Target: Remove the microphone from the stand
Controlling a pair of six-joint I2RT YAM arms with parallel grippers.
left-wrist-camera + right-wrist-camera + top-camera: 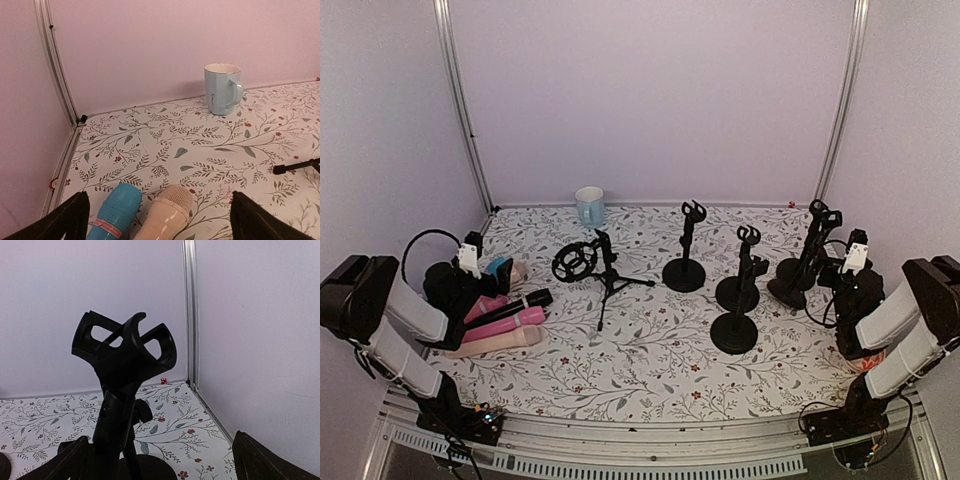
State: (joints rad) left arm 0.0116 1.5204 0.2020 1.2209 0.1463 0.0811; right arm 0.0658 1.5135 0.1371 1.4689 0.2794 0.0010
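Observation:
Several black microphone stands stand on the floral table [650, 370]; every clip that shows holds no microphone. The rightmost stand [807, 262] fills the right wrist view, its forked clip [125, 347] bare. My right gripper [855, 262] is open and empty just right of that stand, which also rises left of centre between its fingers in the right wrist view [161, 455]. Several microphones lie at the left: a blue one [116, 212], a beige one [167, 212], pink ones [508, 324] and a black one [516, 303]. My left gripper [470, 264] is open above the blue and beige heads [159, 215].
A tripod stand with a round shock mount [576, 262] stands left of centre, one leg tip showing in the left wrist view [295, 166]. A pale blue mug [589, 206] sits at the back wall [223, 88]. Metal frame posts line both back corners [189, 315].

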